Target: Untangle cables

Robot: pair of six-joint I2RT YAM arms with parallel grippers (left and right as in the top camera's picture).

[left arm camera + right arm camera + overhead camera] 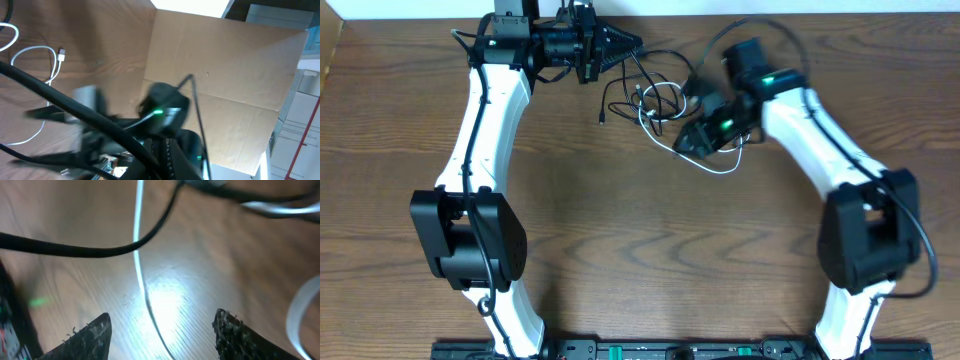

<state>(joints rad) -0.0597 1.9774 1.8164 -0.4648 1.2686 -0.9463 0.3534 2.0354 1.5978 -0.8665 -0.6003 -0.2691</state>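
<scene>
The black cable [620, 92] and the white cable [720, 167] lie tangled at the table's far middle. My left gripper [632, 43] is at the tangle's far left edge. Its fingers come to a point and look shut on a strand of the black cable. In the blurred left wrist view the black cable [55, 95] crosses close in front and the white cable's plug [61, 54] lies on the table. My right gripper [685, 142] is low over the tangle's right side. It is open [165, 330], with the white cable [137, 255] running between its fingers and the black cable [100, 251] beyond.
A cardboard wall [225, 75] stands beyond the table's right edge. The right arm [165, 107] with its green light is close to my left gripper. The black cable's loose end [603, 120] lies left of the tangle.
</scene>
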